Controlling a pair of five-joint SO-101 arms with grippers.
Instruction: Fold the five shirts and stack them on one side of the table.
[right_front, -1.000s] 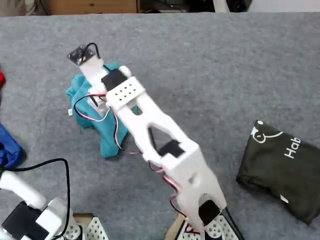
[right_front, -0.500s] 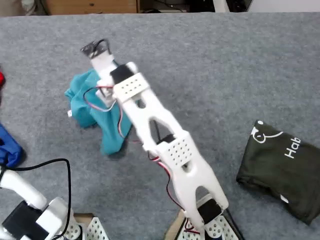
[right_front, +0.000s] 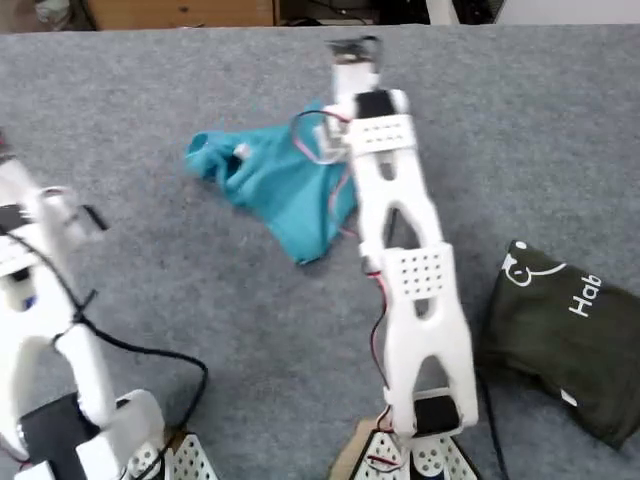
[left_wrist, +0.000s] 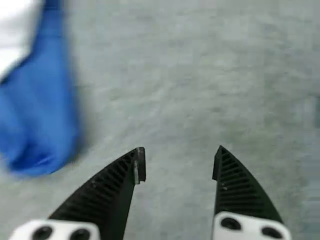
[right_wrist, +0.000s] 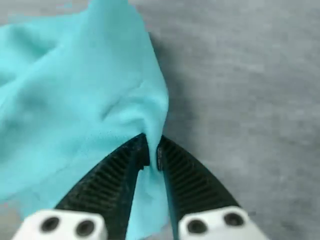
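Observation:
A teal shirt (right_front: 275, 185) lies stretched and crumpled on the grey table, left of the right arm. My right gripper (right_front: 335, 130) is shut on a pinch of its cloth at the shirt's far right edge. In the right wrist view the teal shirt (right_wrist: 75, 115) is bunched between the closed fingers of the right gripper (right_wrist: 150, 152). My left gripper (left_wrist: 177, 162) is open over bare table, with a blue shirt (left_wrist: 35, 110) beside it. In the high view the left arm (right_front: 40, 260) stands at the left edge. A folded dark green shirt (right_front: 560, 335) lies at the right.
The grey cloth-covered table (right_front: 500, 140) stretches wide behind and between the arms. Both arm bases (right_front: 420, 450) stand at the near edge. Wooden furniture (right_front: 180, 12) lies past the far edge.
The right arm swung right and away, dragging the teal shirt toward the table's middle and stretching it out. The left arm moved into view at the left edge.

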